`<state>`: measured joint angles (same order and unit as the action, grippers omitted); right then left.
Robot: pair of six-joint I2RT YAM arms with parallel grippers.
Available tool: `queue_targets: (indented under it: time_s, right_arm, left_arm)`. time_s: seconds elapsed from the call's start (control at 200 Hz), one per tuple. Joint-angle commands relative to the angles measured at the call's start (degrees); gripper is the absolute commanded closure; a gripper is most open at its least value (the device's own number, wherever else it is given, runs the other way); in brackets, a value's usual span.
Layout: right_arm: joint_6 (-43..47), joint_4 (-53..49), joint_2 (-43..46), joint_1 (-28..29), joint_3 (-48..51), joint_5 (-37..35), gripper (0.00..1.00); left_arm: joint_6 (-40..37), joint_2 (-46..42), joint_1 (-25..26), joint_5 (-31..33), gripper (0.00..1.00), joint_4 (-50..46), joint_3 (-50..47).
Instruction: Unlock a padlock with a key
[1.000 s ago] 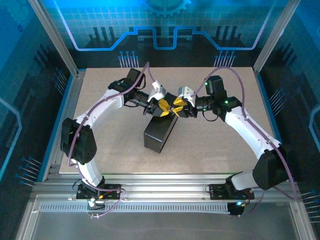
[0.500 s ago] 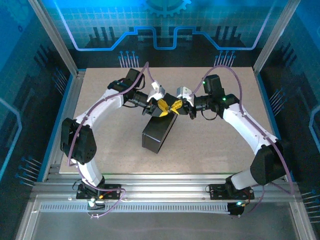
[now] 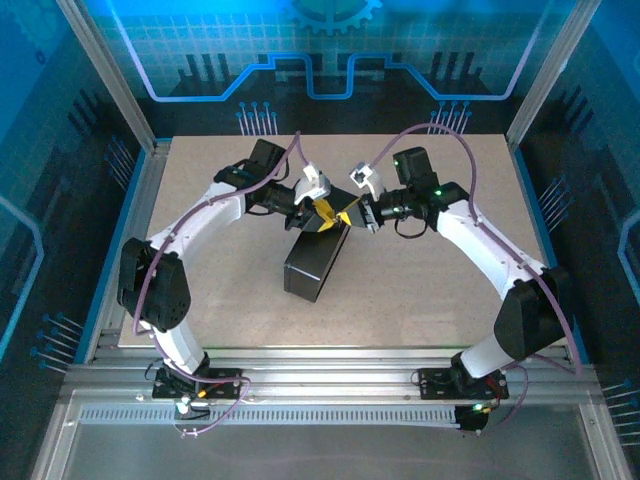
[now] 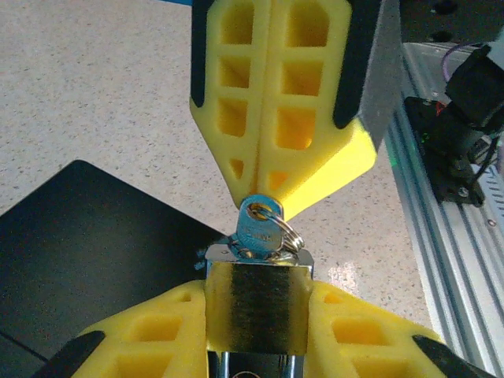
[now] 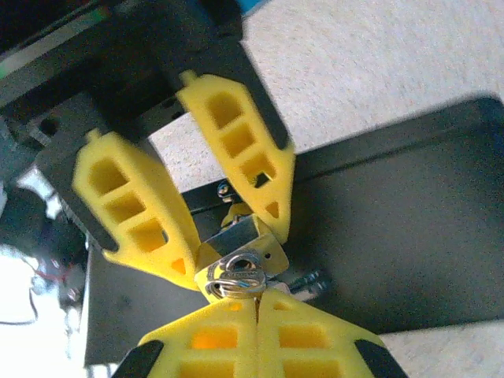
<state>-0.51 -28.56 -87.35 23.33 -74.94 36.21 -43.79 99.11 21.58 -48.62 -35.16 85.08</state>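
Yellow-fingered, the left gripper (image 4: 256, 335) is clamped on the small metal padlock (image 4: 253, 303), one finger pressed to each side of its body. The padlock is held off the worktop (image 3: 420, 290), above the far end of the dark box (image 3: 312, 268). The key (image 4: 258, 230) sits in the face of the padlock that points away from the left gripper, with a thin wire ring through its head. The right gripper (image 4: 261, 187) comes in from the opposite side, its two fingers pressed flat together with their tips against the head of the key. In the overhead view both grippers meet tip to tip near the middle of the worktop, the left one on the left and the right one on the right, with the padlock between them.
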Motion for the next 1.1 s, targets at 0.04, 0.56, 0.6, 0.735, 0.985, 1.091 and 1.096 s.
queue_targets:
  time_s: [0.04,0.56,0.6,0.735,0.985,1.091,1.096]
  right_arm:
    - [-22.3,1.6,1.5,3.9,1.4,-0.9,1.00]
    - [-48.9,5.1,3.3,1.7,2.6,3.2,1.00]
    - [-48.8,3.8,3.4,1.2,2.4,2.6,1.00]
    - [-50.7,1.2,3.5,-1.6,1.6,3.8,0.95]
    - [-62.3,8.7,3.2,-3.9,1.7,10.4,0.82]
    - [-55.3,0.2,2.9,-4.1,-2.6,7.7,0.76]
    - [-54.9,-0.1,3.0,-4.1,-2.7,7.6,0.76]
  left_arm:
    - [1.4,-4.4,2.3,-2.3,0.98,11.0,1.1]
    - [-5.9,-7.3,5.7,-2.5,1.00,2.6,1.7]
    - [-5.9,-7.6,5.7,-2.6,1.00,2.7,1.4]
    - [-6.4,-7.1,5.3,-3.3,1.00,1.4,1.7]
    - [-6.0,-4.7,4.5,-4.6,1.00,-0.2,2.6]
    - [-5.7,-4.2,4.2,-5.2,1.00,-0.3,2.5]
    - [-5.7,-4.1,4.2,-5.2,1.00,-0.3,2.5]
